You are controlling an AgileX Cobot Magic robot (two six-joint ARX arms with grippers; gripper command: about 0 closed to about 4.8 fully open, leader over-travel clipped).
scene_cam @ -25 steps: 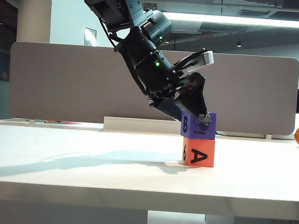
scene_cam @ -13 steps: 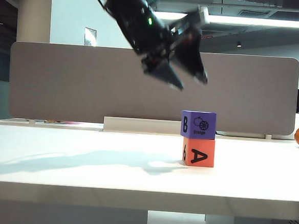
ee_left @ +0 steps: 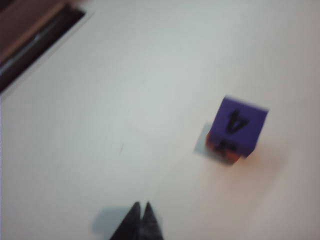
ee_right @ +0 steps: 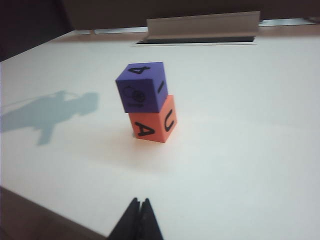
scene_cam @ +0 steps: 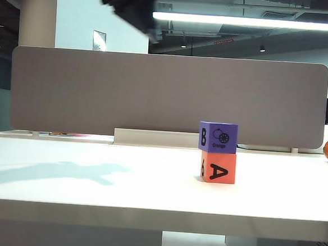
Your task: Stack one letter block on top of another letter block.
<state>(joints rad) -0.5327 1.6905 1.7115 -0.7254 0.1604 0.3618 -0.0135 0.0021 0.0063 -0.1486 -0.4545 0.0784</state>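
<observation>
Left fingers [ee_left: 141,212], right fingers [ee_right: 139,207] closed, empty; purple block [scene_cam: 217,137] atop orange-red block [scene_cam: 218,167].

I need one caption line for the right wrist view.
Purple block stacked on orange-red block on white table; shut right hand apart.

Your exterior view sits level with the desk [scene_cam: 92,185] at its front edge, facing the rear divider [scene_cam: 166,95]. Your left wrist view looks steeply down from high above; your right wrist view looks low across the desk. All three share the stacked blocks [ee_right: 147,102].
</observation>
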